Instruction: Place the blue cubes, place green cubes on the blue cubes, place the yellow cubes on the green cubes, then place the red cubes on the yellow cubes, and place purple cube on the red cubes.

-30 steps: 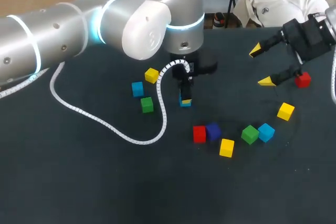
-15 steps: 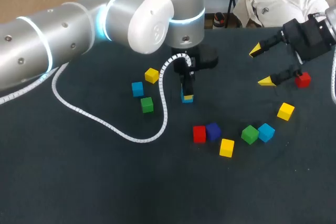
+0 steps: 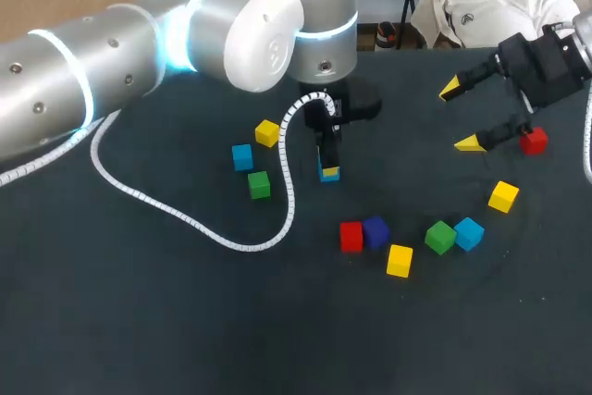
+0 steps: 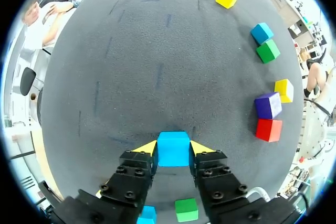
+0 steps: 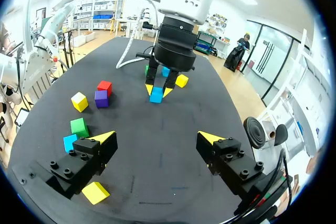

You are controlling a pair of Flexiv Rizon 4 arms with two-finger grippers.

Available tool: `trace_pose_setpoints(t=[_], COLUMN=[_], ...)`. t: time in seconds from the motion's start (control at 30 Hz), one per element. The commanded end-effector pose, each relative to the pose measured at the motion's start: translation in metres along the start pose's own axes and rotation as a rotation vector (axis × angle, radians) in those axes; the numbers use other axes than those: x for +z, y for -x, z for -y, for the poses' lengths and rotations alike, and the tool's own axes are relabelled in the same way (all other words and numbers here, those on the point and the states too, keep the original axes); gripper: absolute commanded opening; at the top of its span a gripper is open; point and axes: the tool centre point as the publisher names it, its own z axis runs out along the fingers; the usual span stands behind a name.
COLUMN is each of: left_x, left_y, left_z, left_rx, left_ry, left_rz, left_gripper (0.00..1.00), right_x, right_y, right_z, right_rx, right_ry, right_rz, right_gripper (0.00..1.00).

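Note:
My left gripper (image 3: 328, 171) (image 4: 174, 148) is shut on a blue cube (image 3: 328, 174) (image 4: 173, 149) (image 5: 156, 95) near the table's middle, its yellow tips pressing the cube's two sides. A second blue cube (image 3: 242, 156), a green cube (image 3: 259, 185) and a yellow cube (image 3: 267, 132) lie to its left. A red cube (image 3: 351, 237) touches the purple cube (image 3: 376, 231) nearer the front, beside a yellow cube (image 3: 399, 260), a green cube (image 3: 440, 237) and a blue cube (image 3: 469, 233). My right gripper (image 3: 460, 117) (image 5: 157, 139) hangs open at the far right, with nothing between its fingers.
A yellow cube (image 3: 503, 196) and a red cube (image 3: 533, 141) lie under and beside my right gripper. A white coiled cable (image 3: 185, 219) trails across the table's left half from my left arm. Bare dark cloth (image 3: 139, 321) covers the front left.
My left gripper carried the blue cube slightly farther back and to the right, then stopped. The right arm and the loose cubes kept their places.

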Motion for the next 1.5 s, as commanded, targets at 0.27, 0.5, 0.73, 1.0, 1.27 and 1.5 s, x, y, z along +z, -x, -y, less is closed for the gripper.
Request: trace_pose_setpoints(t=[0.27, 0.5, 0.73, 1.0, 1.27, 1.5], left_x=[-0.010, -0.006, 0.001, -0.001, -0.004, 0.000], left_y=[0.000, 0.001, 0.000, -0.002, -0.001, 0.001], left_z=[-0.002, 0.003, 0.004, -0.001, -0.003, -0.001], left_rx=[0.008, 0.010, 0.000, -0.011, -0.009, -0.005], left_ry=[0.007, -0.006, -0.015, 0.001, 0.011, 0.000], left_rz=[-0.027, -0.036, -0.043, -0.028, -0.023, -0.025], left_gripper=[0.00, 0.00, 0.00, 0.00, 0.00, 0.00], right_x=[0.000, 0.000, 0.000, 0.000, 0.000, 0.000], right_y=[0.000, 0.000, 0.000, 0.000, 0.000, 0.000], right_z=[0.000, 0.000, 0.000, 0.000, 0.000, 0.000], right_rx=[-0.001, -0.001, -0.001, -0.001, -0.001, -0.001], right_ry=[-0.001, -0.001, -0.001, -0.001, -0.001, -0.001], right_rz=[0.002, 0.002, 0.002, 0.002, 0.002, 0.002], right_gripper=[1.00, 1.00, 1.00, 1.00, 1.00, 1.00])
